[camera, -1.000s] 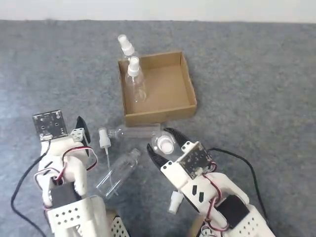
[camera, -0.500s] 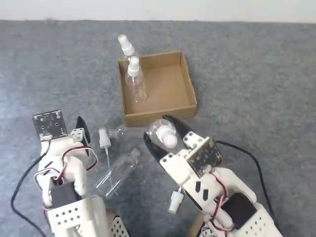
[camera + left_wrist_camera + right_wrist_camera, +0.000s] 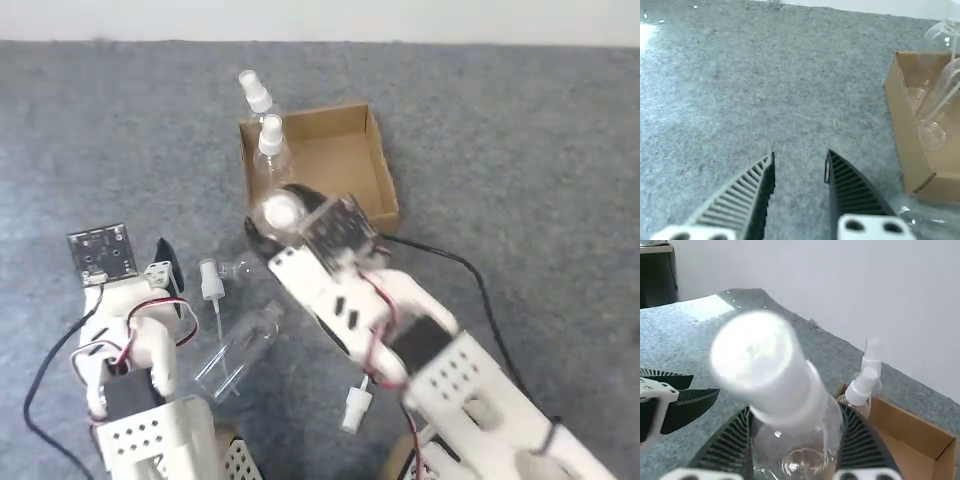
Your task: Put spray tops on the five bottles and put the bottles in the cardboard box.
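Observation:
My right gripper (image 3: 281, 216) is shut on a clear bottle (image 3: 790, 410) with a white spray top (image 3: 281, 211), held above the front left corner of the cardboard box (image 3: 350, 160). One capped bottle (image 3: 272, 152) stands inside the box and another capped bottle (image 3: 255, 92) stands just behind it; both bottles (image 3: 864, 377) appear beyond the held one. My left gripper (image 3: 800, 162) is open over bare carpet, left of the box (image 3: 907, 130). An uncapped bottle (image 3: 240, 345) lies on the carpet, with a loose spray top (image 3: 210, 283) beside it.
A second loose spray top (image 3: 355, 408) lies near the right arm's base. Another clear bottle (image 3: 240, 268) lies in front of the box, partly hidden by the right arm. Grey carpet covers the table, with open room to the right of the box.
My right gripper has lifted the capped bottle off the carpet in front of the box and carried it up and left to the box's front left corner. The left arm has stayed still.

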